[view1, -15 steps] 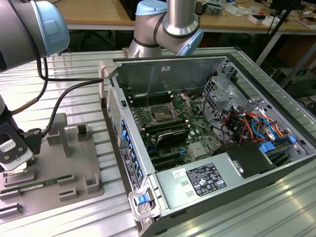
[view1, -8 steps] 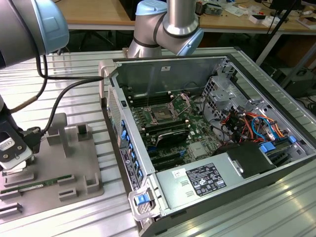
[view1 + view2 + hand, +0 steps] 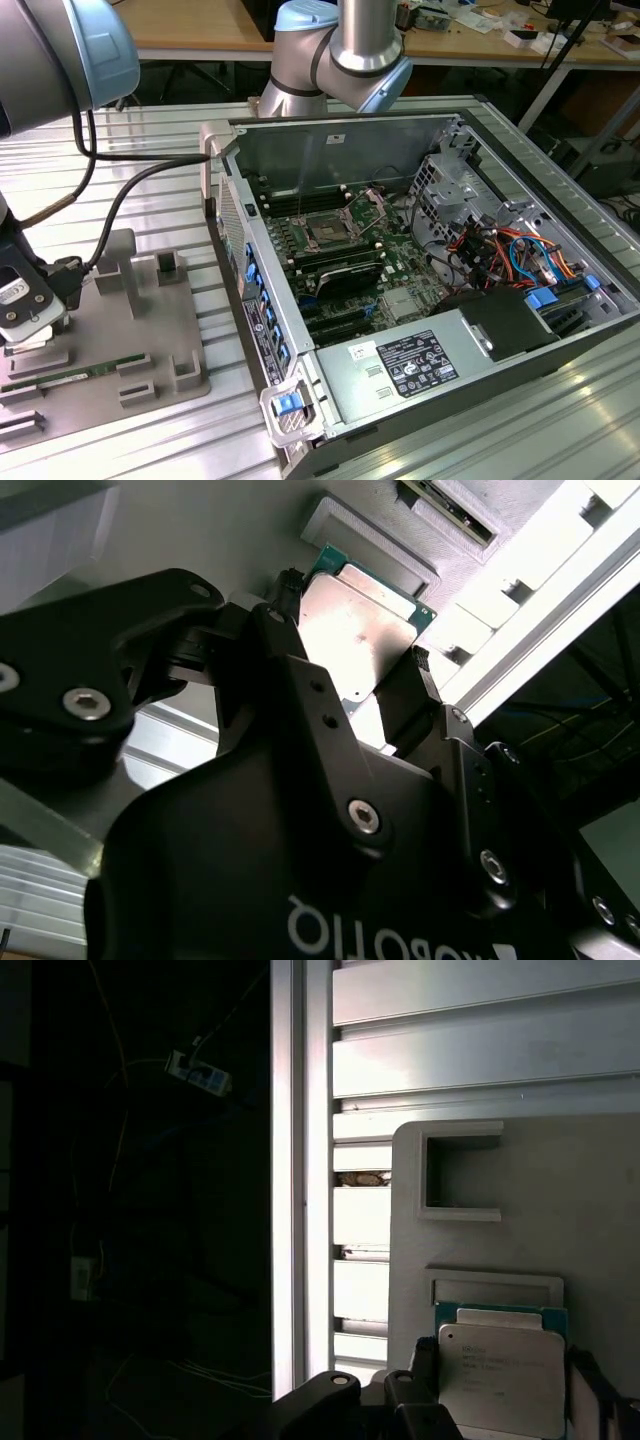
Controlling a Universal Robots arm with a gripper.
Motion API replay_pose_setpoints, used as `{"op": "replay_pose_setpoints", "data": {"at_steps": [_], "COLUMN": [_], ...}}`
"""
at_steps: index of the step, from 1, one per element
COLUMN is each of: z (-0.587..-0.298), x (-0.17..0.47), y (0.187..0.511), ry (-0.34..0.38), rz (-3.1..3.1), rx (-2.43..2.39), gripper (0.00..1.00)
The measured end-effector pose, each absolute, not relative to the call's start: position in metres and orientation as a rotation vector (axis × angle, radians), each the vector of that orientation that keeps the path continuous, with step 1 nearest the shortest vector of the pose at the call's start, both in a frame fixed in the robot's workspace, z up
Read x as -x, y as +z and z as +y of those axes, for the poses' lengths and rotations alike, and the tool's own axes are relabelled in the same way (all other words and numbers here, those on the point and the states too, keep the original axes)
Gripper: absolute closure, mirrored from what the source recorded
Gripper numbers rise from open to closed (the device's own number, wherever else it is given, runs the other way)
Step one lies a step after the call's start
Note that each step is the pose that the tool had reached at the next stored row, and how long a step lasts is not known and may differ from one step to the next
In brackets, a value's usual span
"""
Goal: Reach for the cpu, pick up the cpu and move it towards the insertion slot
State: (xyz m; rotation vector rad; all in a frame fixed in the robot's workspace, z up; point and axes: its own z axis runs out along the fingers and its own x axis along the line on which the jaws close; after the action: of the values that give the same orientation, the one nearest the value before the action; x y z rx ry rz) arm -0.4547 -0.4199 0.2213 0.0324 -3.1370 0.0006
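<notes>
While the arm bends low at the exterior view's left, its gripper (image 3: 355,620) sits over the grey tray (image 3: 140,310) on the slatted table (image 3: 500,440). In both wrist views the black fingers (image 3: 412,695) are narrowed onto the cpu (image 3: 360,635), one against each of two opposite edges with no gap showing, so the chip is clamped between them. The cpu shows its silvery top and a thin green rim. It is at the tray's end nearest the table's edge, just beside a raised rectangular frame (image 3: 495,1285) of the tray. Whether it rests on the tray or has cleared it cannot be told.

The tray also holds a long green stick (image 3: 70,372), standing on its edge in the slots of low grey blocks.

Well apart from the tray, at the exterior view's right, the open case (image 3: 330,150) lies on its side. Inside it is the motherboard, with the slot (image 3: 328,230) near its middle: a dark square inside a shiny bracket. A boxed power supply (image 3: 420,365) fills the case's near end, and red and blue cables (image 3: 500,250) run along its far side.
</notes>
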Motion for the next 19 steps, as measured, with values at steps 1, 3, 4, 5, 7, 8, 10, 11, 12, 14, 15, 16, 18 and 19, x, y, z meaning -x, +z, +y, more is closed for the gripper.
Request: {"op": "replay_pose_setpoints", "data": {"at_steps": [1, 3, 4, 5, 7, 8, 10, 11, 12, 14, 15, 16, 18, 19], "z": [-0.4199, -0.4200, -0.4200, -0.4200, -0.4199, -0.4199, -0.4200, -0.4199, -0.4200, -0.4199, -0.4200, -0.4199, -0.4199, -0.4199], "x": [0.4547, 0.4547, 0.4547, 0.4547, 0.4547, 0.4547, 0.4547, 0.4547, 0.4547, 0.4547, 0.4547, 0.4547, 0.4547, 0.4547], "y": [0.2215, 0.2219, 0.2224, 0.2227, 0.2232, 0.2234, 0.2234, 0.2235, 0.2238, 0.2242, 0.2244, 0.2244, 0.2245, 0.2247], "ry": [0.001, 0.001, 0.001, 0.001, 0.001, 0.001, 0.001, 0.001, 0.001, 0.001, 0.001, 0.001, 0.001, 0.001], "rz": [-3.137, -3.137, -3.137, -3.137, -3.137, -3.137, -3.137, -3.137, -3.137, -3.137, -3.137, -3.137, -3.137, -3.137], "rx": [-0.032, -0.032, -0.033, -0.032, -0.032, -0.032, -0.032, -0.032, -0.032, -0.032, -0.032, -0.032, -0.032, -0.032], "gripper": [0.45, 0.45, 0.45, 0.45, 0.45, 0.45, 0.45, 0.45, 0.45, 0.45, 0.45, 0.45, 0.45, 0.45]}}
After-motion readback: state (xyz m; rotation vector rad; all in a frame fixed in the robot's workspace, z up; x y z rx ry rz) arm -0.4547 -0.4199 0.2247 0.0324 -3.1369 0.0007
